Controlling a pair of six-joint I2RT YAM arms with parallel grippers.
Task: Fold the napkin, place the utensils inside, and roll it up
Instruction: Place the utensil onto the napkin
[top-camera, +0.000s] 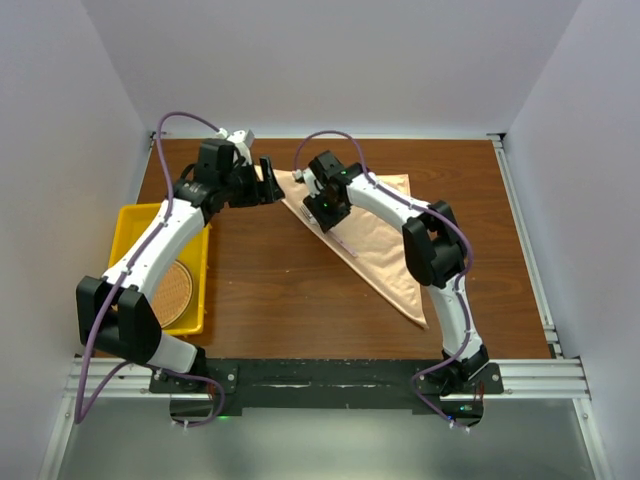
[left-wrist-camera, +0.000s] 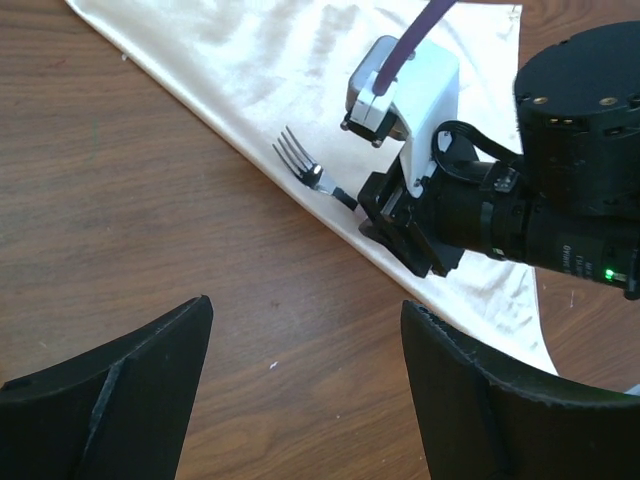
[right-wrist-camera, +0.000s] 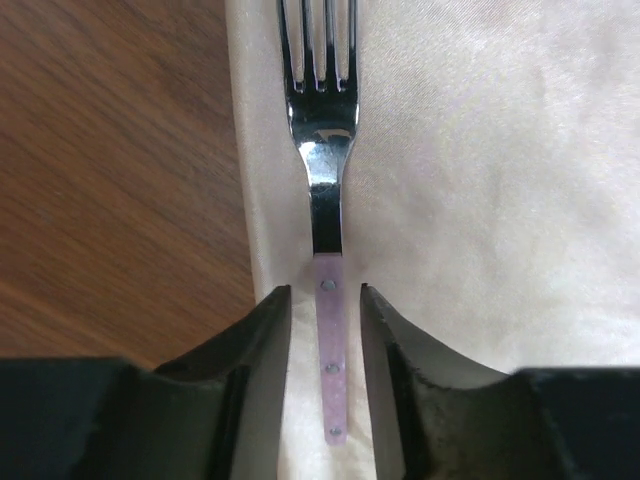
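Observation:
The peach napkin (top-camera: 385, 250) lies folded into a triangle on the wooden table, its long folded edge running from far left to near right. A fork (top-camera: 343, 243) with a pale lilac handle lies on it along that edge, tines toward the far left. My right gripper (top-camera: 324, 208) hovers over the fork. In the right wrist view its jaws (right-wrist-camera: 325, 295) straddle the handle (right-wrist-camera: 330, 370) with a small gap on each side, not clamped. My left gripper (top-camera: 268, 182) is open and empty over bare table beside the napkin's far left corner. In its view (left-wrist-camera: 305, 305) the fork (left-wrist-camera: 300, 162) lies ahead.
A yellow tray (top-camera: 135, 215) sits at the left table edge and holds a round woven wicker mat (top-camera: 170, 290). White walls enclose the table on three sides. Bare wood lies in the table's middle and at the right.

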